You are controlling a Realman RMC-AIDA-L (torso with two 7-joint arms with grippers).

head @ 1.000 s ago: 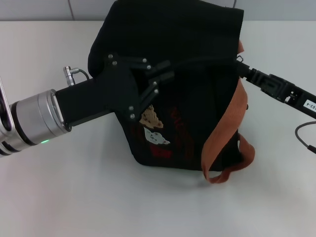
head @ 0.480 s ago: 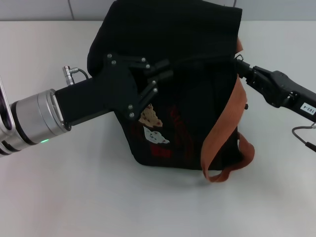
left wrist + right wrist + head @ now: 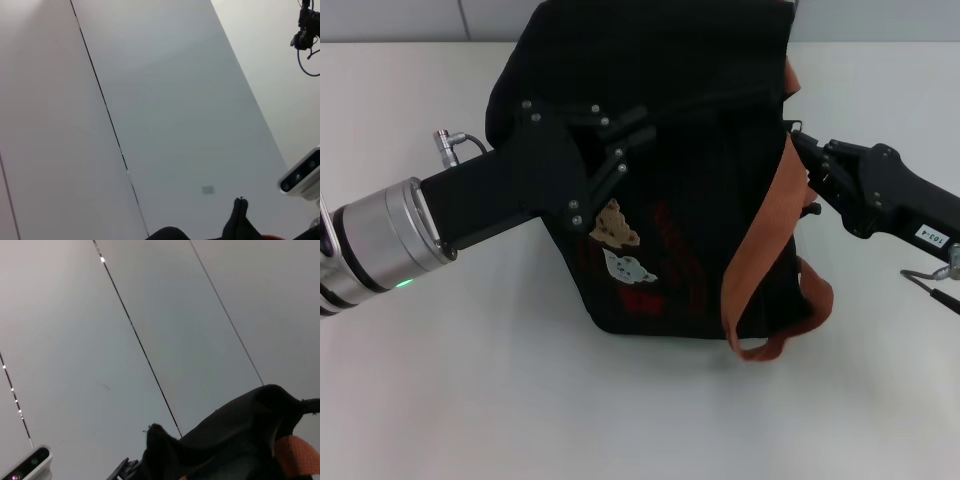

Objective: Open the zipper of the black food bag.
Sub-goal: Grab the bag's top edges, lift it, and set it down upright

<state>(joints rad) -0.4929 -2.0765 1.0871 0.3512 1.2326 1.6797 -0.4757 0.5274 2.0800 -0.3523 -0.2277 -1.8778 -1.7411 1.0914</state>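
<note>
The black food bag (image 3: 700, 230) stands on the white table (image 3: 470, 380), with orange-brown handles (image 3: 760, 260) hanging down its right side and bear patches (image 3: 618, 240) on the front. Its zipper (image 3: 720, 100) runs as a thin dark line along the top edge; the pull shows as a small tab at its right end, at the tips of my right gripper. My left gripper (image 3: 638, 125) comes in from the left and is shut on the fabric near the middle of the bag. My right gripper (image 3: 792, 138) touches the right end of the top edge. The right wrist view shows the bag's black fabric (image 3: 240, 430) and a bit of handle (image 3: 295, 452).
A tiled wall (image 3: 420, 20) runs behind the table. A loose cable (image 3: 935, 280) hangs from the right arm at the far right. The left wrist view looks up at pale panels (image 3: 150, 100) with only a tip of the bag (image 3: 240, 220) showing.
The bag and my left gripper have shifted a little to the left. My right gripper has turned almost in place at the bag's right end, with its arm swinging lower.
</note>
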